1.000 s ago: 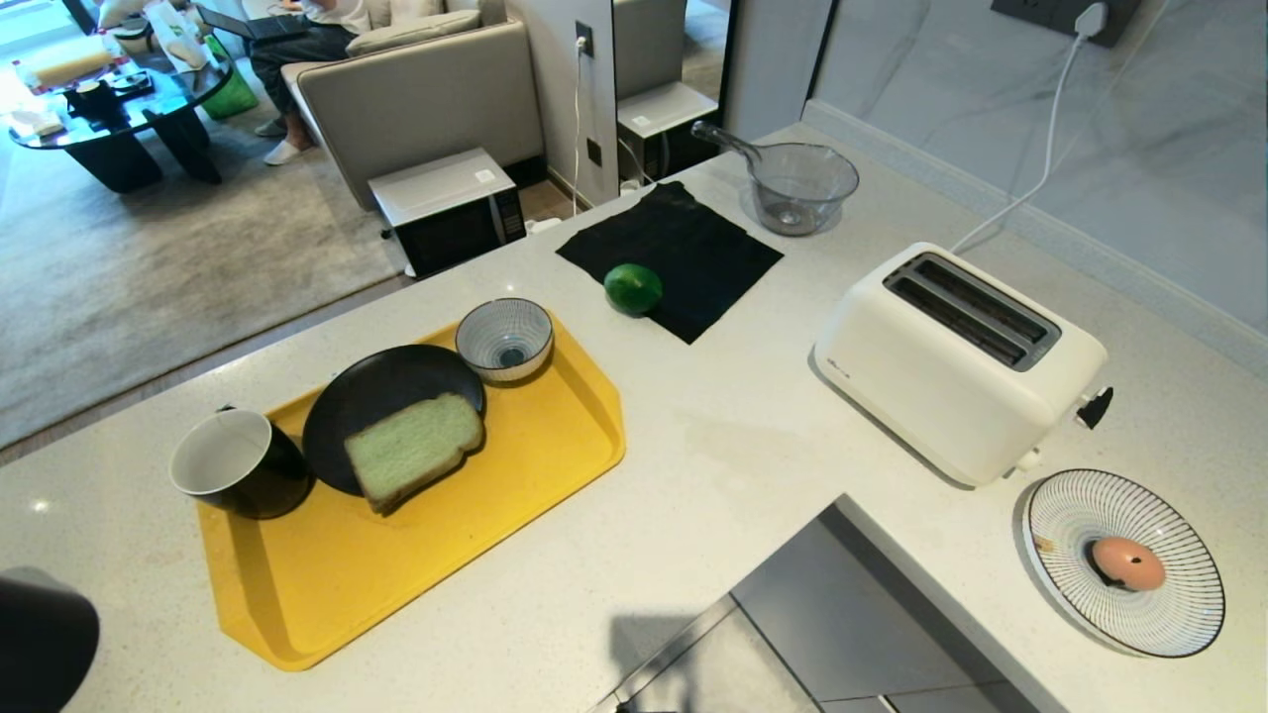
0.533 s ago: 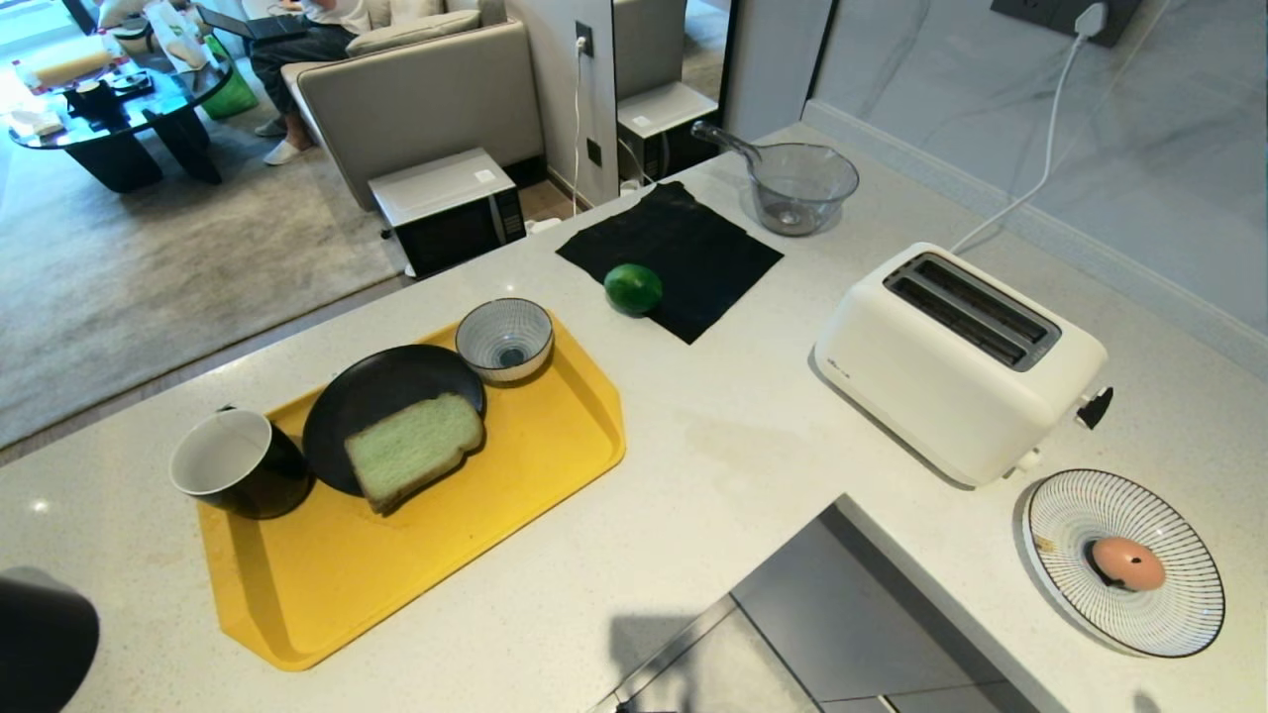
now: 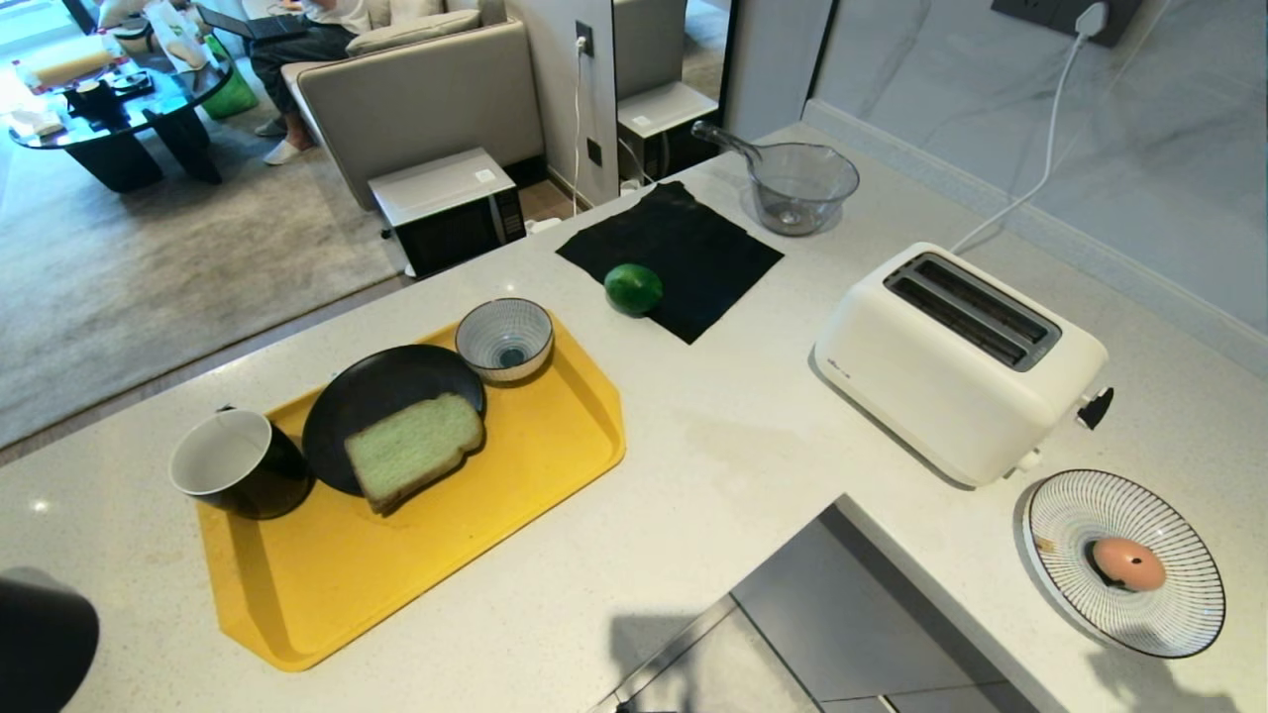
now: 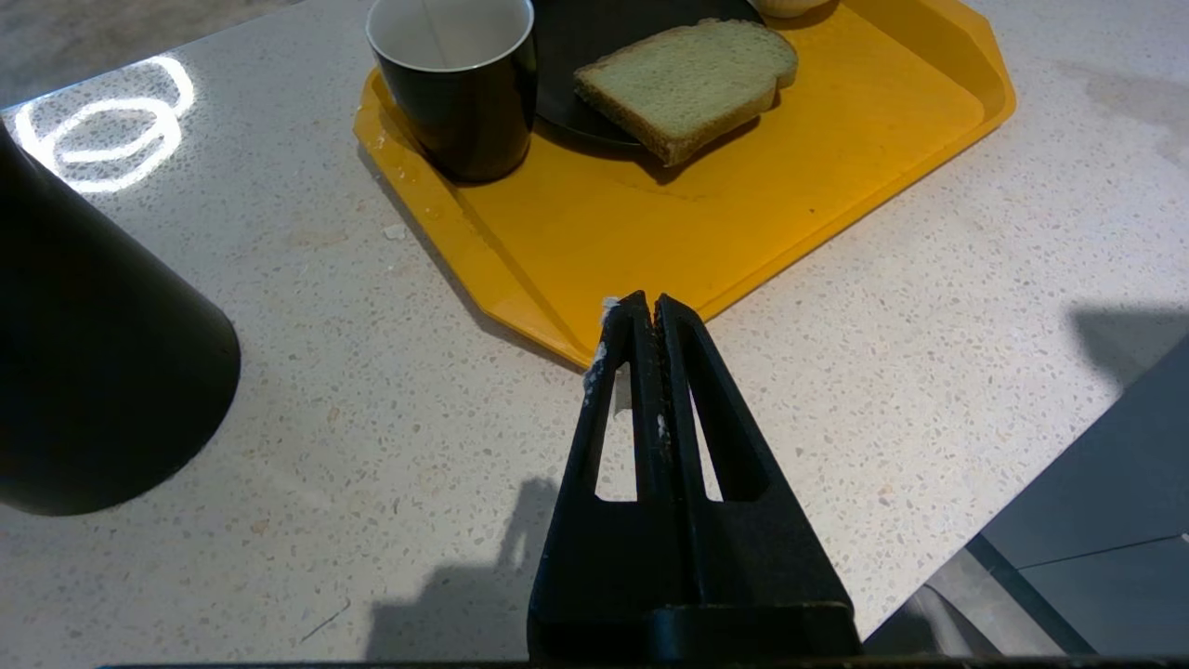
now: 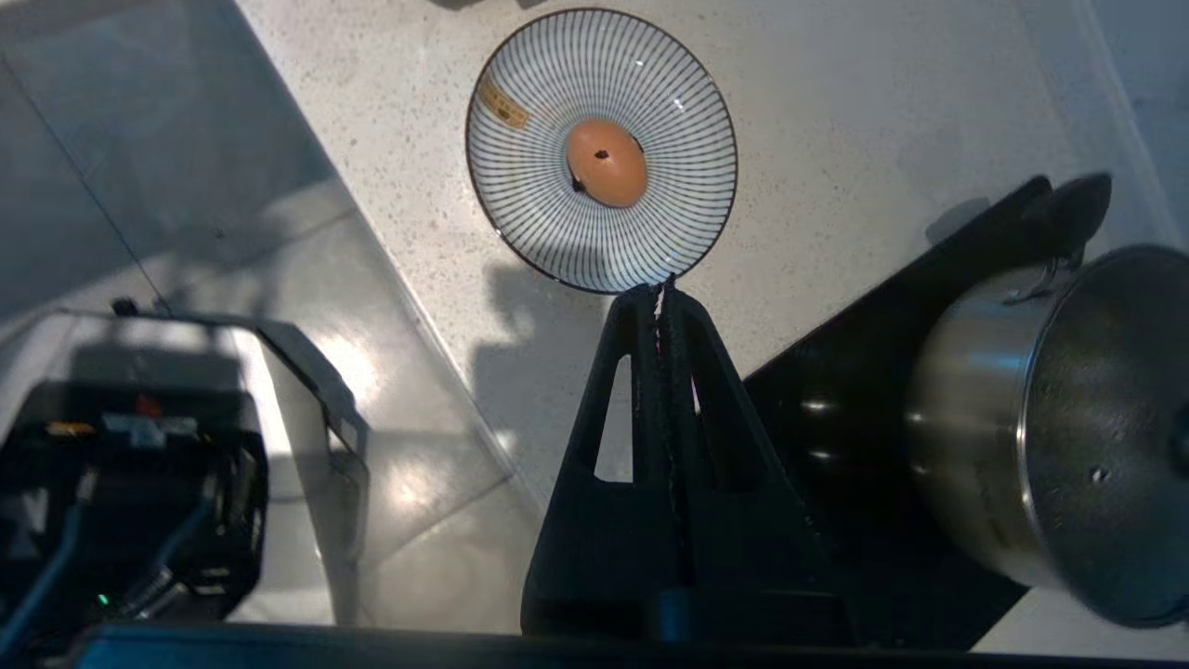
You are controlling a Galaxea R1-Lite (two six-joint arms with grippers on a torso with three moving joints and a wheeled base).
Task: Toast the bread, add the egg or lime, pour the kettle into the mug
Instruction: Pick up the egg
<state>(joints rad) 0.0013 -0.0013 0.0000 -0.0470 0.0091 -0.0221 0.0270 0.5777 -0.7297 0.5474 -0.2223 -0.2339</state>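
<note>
Starting on the bread (image 3: pixel 414 448), I had both claws pressed together and holding nothing.

From the head camera's centre, the bread lay on the black plate (image 3: pixel 362 396) on the tray (image 3: pixel 555 436) at nine o'clock, mug (image 3: pixel 238 463) just beside that plate, lime (image 3: pixel 633 288) on the black cloth (image 3: pixel 693 238) at twelve, toaster (image 3: pixel 956 361) at three, egg (image 3: pixel 1127 563) on the striped plate (image 3: pixel 1169 624) at four, kettle (image 3: pixel 40 634) at eight. My left gripper (image 4: pixel 644 311) hung over the tray's near corner; my right gripper (image 5: pixel 661 295) hung above the striped plate's rim. I judged the clean way was to spread the left claw wide first, come in low across the crust, and pinch the slice by its edges so it would stand upright for the slot.
</note>
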